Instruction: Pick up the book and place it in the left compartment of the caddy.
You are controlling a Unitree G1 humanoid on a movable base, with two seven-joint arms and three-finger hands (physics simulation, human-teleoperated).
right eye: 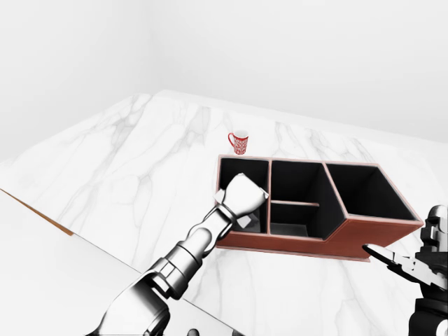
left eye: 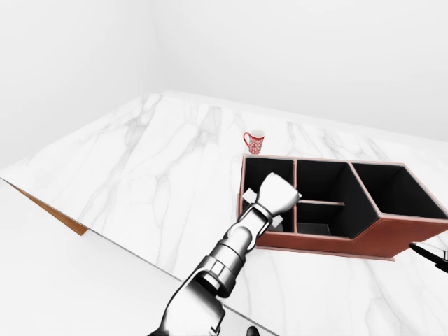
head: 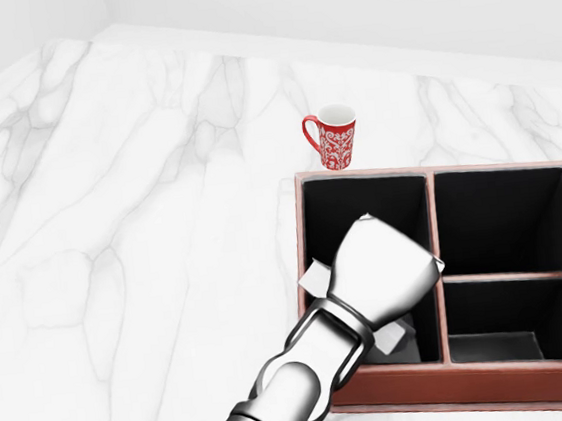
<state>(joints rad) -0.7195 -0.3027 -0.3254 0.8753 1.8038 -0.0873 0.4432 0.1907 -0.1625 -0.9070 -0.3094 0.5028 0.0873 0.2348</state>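
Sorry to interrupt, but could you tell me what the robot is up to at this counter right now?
The left robot hand is reaching over the leftmost compartment of the red-brown caddy on the marble counter. Pale corners poke out from under the hand, probably the book, but the hand hides most of it, so the grip cannot be confirmed. A red patterned mug stands just beyond the caddy. The right robot hand waits at the right edge of the right-eye view.
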